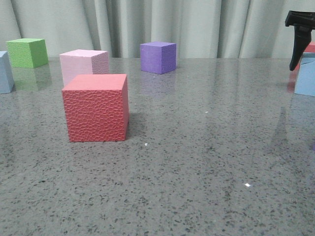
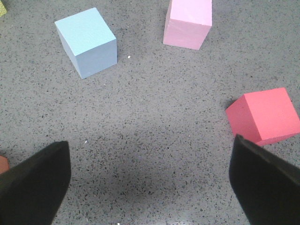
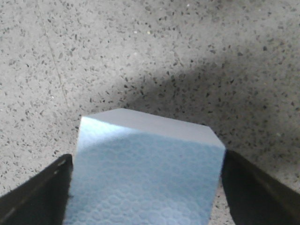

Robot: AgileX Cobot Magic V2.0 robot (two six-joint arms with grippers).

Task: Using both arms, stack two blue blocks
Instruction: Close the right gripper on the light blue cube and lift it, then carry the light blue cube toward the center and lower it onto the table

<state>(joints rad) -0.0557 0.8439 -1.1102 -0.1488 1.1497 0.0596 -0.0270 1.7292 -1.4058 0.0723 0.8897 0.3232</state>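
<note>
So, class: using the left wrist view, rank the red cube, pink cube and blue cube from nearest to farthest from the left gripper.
1. Red cube: nearest, just beyond one finger of the left gripper.
2. Blue cube and pink cube: both farther off on the table, on opposite sides; blue is nearer, pink farthest.

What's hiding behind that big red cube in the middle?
Behind the red cube stands a pink cube; the red one covers its lower front. The table directly between them cannot be seen from the front.
</note>
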